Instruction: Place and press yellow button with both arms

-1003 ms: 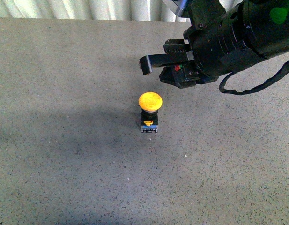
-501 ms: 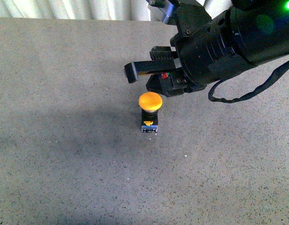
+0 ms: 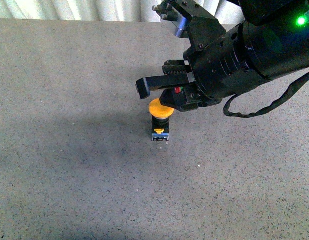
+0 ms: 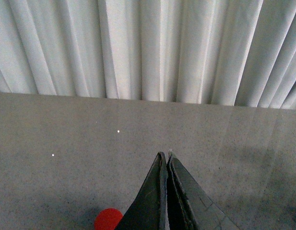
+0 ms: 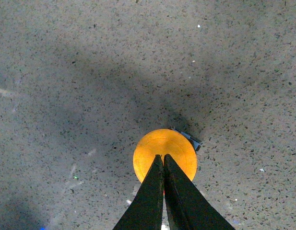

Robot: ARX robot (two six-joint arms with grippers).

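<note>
The yellow button (image 3: 157,109) stands upright on the grey table (image 3: 69,150), its black body and blue-and-orange base (image 3: 160,133) facing me. My right gripper (image 3: 142,89) is shut and empty, reaching in from the right, with its fingers over the top of the cap. In the right wrist view the shut fingertips (image 5: 163,157) sit over the middle of the orange cap (image 5: 164,143); whether they touch it cannot be told. My left gripper (image 4: 165,155) is shut with nothing in it, above bare table, and it does not appear in the front view.
White curtains (image 3: 69,9) run along the table's far edge, also filling the top of the left wrist view (image 4: 138,48). A black cable (image 3: 264,107) loops under the right arm. A small red round thing (image 4: 108,219) lies near the left gripper.
My right gripper moved left and then down, from beside and behind the button to over its cap. The button has not shifted.
</note>
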